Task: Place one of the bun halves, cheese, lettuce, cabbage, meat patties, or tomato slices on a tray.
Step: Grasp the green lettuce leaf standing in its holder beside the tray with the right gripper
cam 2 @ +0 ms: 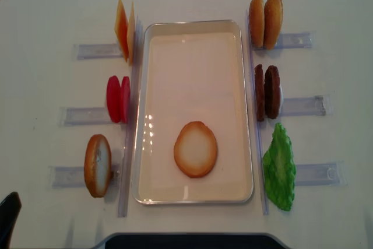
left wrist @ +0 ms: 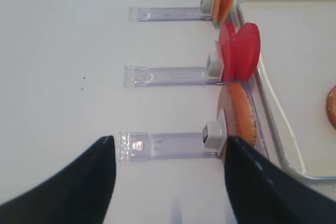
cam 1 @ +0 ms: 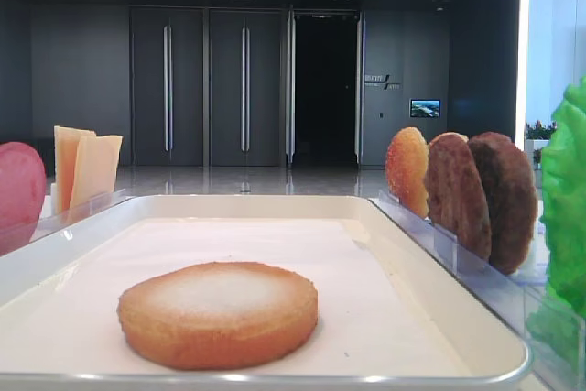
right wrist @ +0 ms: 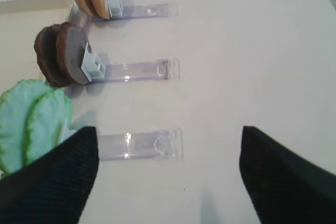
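Left gripper (left wrist: 168,182) hangs wide apart over a clear holder (left wrist: 168,145) by the tray's (cam 2: 247,115) left edge, holding nothing. One bun half (cam 2: 196,149) lies flat near the tray's front edge, well apart from both grippers. Only the right wrist view shows the right gripper (right wrist: 168,177): spread wide, empty, beside the lettuce (right wrist: 31,119).

Bkgd: dark hall w/ tall dark double doors (cam 1: 206,89) w/ long vertical metal handles; one doorway (cam 1: 325,89) open, black inside. Small lit screen (cam 1: 425,108) on dark wall at right. Glossy grey floor (cam 1: 238,180), ceiling spotlights, bright daylight strip far right. White surface (cam 2: 46,16) up front.
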